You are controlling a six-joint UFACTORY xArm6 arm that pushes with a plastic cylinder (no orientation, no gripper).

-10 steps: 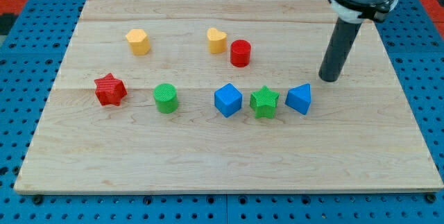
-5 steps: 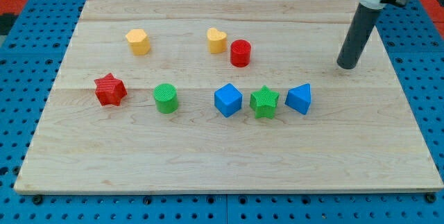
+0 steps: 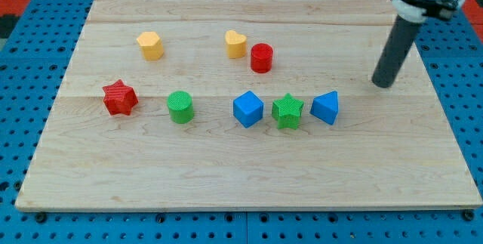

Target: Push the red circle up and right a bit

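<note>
The red circle [image 3: 261,57] stands on the wooden board [image 3: 241,168], above the middle, touching or nearly touching a yellow heart [image 3: 235,44] at its upper left. My tip [image 3: 383,84] rests on the board far to the right of the red circle, up and right of the blue triangle-like block [image 3: 325,107]. It touches no block.
A yellow block [image 3: 150,45] sits at the upper left. A red star [image 3: 119,97] and a green circle [image 3: 180,106] lie at the left. A blue cube [image 3: 247,109] and a green star [image 3: 287,110] lie in a row with the blue triangle-like block.
My tip moved right and up, away from the blocks, then slightly down and right. No block has moved.
</note>
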